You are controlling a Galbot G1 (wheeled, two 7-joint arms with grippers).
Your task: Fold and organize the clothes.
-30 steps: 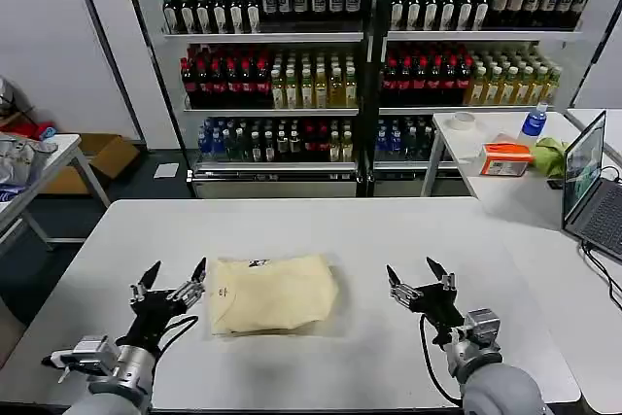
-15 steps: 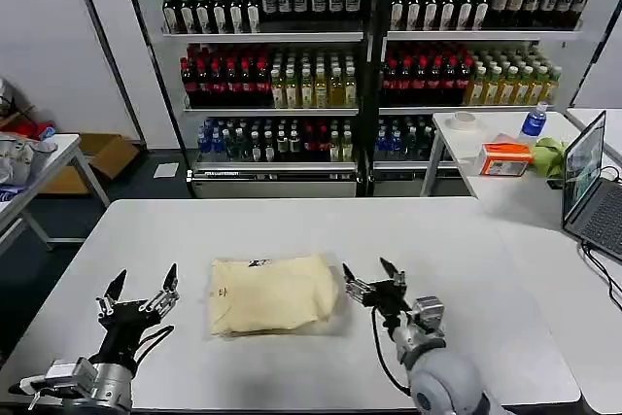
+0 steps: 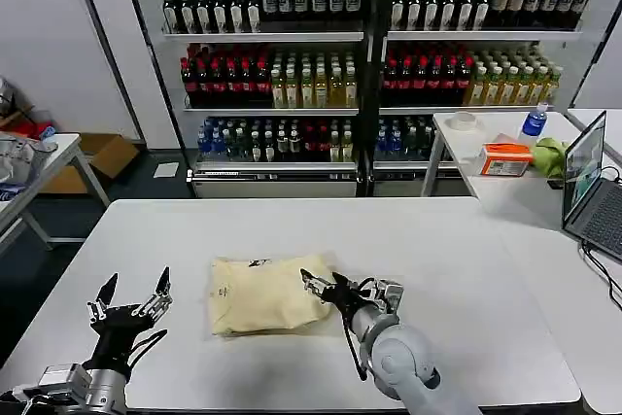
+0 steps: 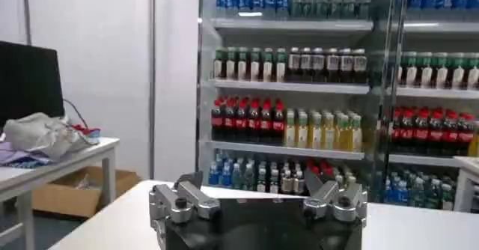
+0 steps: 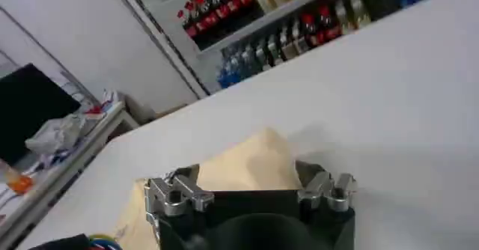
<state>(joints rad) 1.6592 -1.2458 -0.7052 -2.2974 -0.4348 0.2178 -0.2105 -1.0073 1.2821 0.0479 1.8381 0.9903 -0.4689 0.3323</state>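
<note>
**Right gripper at the folded shirt's right edge; left gripper off to the side**

Item 1, nearest: left gripper point(image 3: 129, 300), at the near left of the white table point(image 3: 457, 240). Fingers spread apart, nothing between them. It stands well apart from the shirt, on its left, with bare tabletop between.

Item 2: right gripper point(image 3: 323, 284), low over the table just right of centre. Fingers apart, holding nothing. One tip lies over or against the shirt's right-hand edge; whether it actually touches the fabric cannot be told. In the right wrist view the cream cloth rises as a soft peak directly ahead of the jaws.

Item 3: T-shirt point(image 3: 267, 293), pale cream-yellow, lying on the table as a folded, roughly rectangular bundle. Long axis runs left to right across the robot's front. Collar end with the small dark print point(image 3: 259, 263) sits at the far edge. The cloth lies to the left of the right gripper and to the right of the left gripper; the right gripper is plainly the nearer.

Judgement: the fold looks largely made. Any next move on the right edge falls to the right arm, which would work leftward along the long axis.

Item 4, farthest: shelves of bottles point(image 3: 282, 75) behind the table, a side table with a laptop point(image 3: 588, 182) at right.
</note>
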